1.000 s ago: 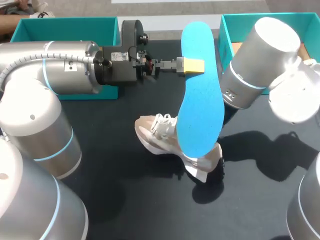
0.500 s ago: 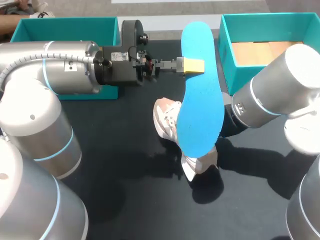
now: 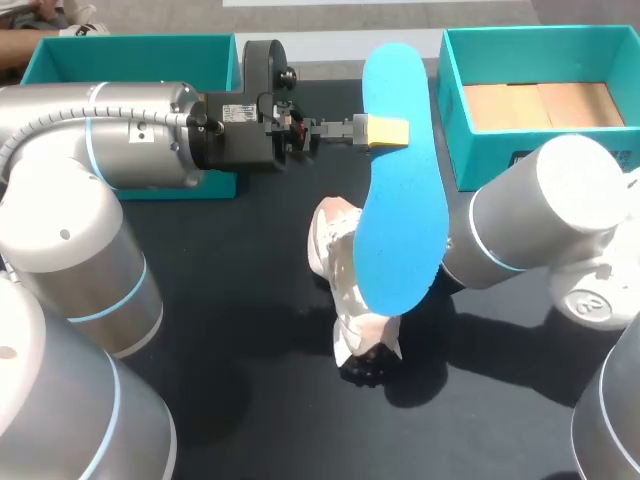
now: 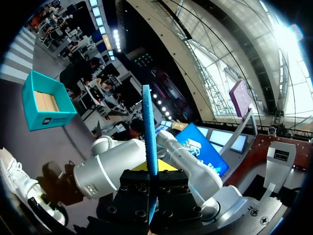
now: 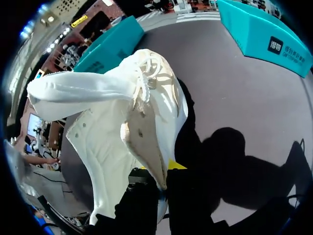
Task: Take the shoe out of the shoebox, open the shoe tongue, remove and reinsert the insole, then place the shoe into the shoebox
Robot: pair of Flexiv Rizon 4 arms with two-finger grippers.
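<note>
Clamping the blue insole by one edge, the left pincer holds it above the worktop, masking part of the white shoe. Beside the open shoebox, the right pincer grips the tilted shoe; a second teal box lies behind the left arm.

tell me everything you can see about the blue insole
The insole is a bright blue, flat, foot-shaped pad with a fine foam-like grain, out of the shoe and held up above the table. The left gripper pinches one long edge near its narrower end; the wider end hangs free and hides part of the shoe in the head view. In the left wrist view it shows edge-on as a thin straight strip. Nothing else visibly touches it.
</note>
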